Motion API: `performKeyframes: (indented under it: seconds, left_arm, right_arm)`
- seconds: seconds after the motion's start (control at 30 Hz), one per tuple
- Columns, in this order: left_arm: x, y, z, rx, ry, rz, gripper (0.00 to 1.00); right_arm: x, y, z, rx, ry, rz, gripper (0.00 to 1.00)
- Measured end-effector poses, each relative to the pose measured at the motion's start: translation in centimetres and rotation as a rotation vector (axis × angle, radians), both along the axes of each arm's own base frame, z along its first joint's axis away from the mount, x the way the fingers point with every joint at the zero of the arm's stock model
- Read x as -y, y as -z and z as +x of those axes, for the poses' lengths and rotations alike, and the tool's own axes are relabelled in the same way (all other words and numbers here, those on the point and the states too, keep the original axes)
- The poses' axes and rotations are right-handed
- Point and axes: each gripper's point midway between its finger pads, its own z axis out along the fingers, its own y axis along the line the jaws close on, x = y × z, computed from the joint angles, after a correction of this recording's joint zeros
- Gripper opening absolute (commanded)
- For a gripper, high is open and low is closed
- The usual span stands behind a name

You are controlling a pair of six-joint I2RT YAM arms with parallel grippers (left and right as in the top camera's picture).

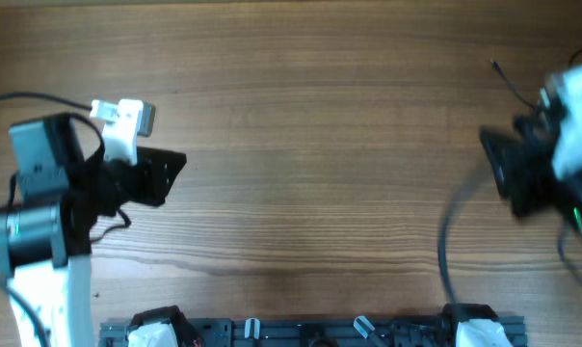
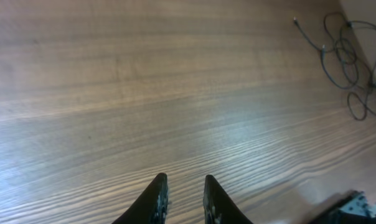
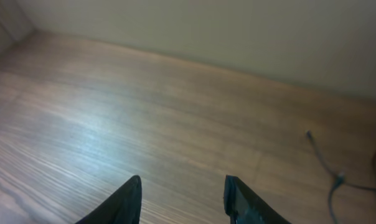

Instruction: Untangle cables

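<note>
The cables (image 2: 348, 61) are thin dark wires lying in loose overlapping loops at the table's far right, seen at the top right of the left wrist view. One strand with a tiny plug end (image 1: 508, 81) shows beside the right arm in the overhead view, and a strand (image 3: 328, 169) shows at the right edge of the right wrist view. My left gripper (image 2: 185, 186) hovers over bare wood far from them, jaws a narrow gap apart with nothing between. High above the table, my right gripper (image 3: 183, 183) is open and empty. In the overhead view the left gripper (image 1: 178, 164) points right and the right gripper (image 1: 488, 145) is blurred.
A grey rail (image 1: 310, 333) with the arm bases runs along the table's front edge. A thick black arm cable (image 1: 446, 241) hangs blurred at the right. A pale wall (image 3: 238, 37) borders the wooden table (image 1: 310, 145) behind the right gripper.
</note>
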Motion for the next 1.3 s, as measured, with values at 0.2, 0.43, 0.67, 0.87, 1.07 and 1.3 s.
performKeyframes:
  seconds: [0.2, 0.43, 0.67, 0.87, 1.07, 1.3]
  left_arm:
    - [0.2, -3.1, -2.9, 0.149, -0.017, 0.049, 0.21]
    - [0.7, -5.0, -6.3, 0.254, -0.024, 0.075, 0.21]
    - [1.0, -5.5, -8.1, 0.295, -0.026, 0.084, 0.21]
    - [1.0, -5.2, -8.5, 0.278, -0.027, 0.083, 0.22]
    - [1.0, -5.1, -8.5, 0.274, -0.028, 0.083, 0.21]
    - [1.0, -5.1, -8.5, 0.273, -0.028, 0.083, 0.21]
  right_arm:
    - [-0.3, -2.1, -10.6, 0.208, -0.011, -0.027, 0.54]
    - [-0.6, -1.6, -19.8, 0.394, -0.001, -0.013, 0.57]
    - [0.2, 1.1, -26.0, 0.495, 0.075, 0.021, 1.00]
    - [0.9, 2.2, -26.0, 0.468, 0.132, 0.070, 1.00]
    - [1.4, 2.7, -26.8, 0.503, 0.163, 0.067, 1.00]
    - [1.4, 3.2, -33.4, 0.807, 0.157, 0.033, 1.00]
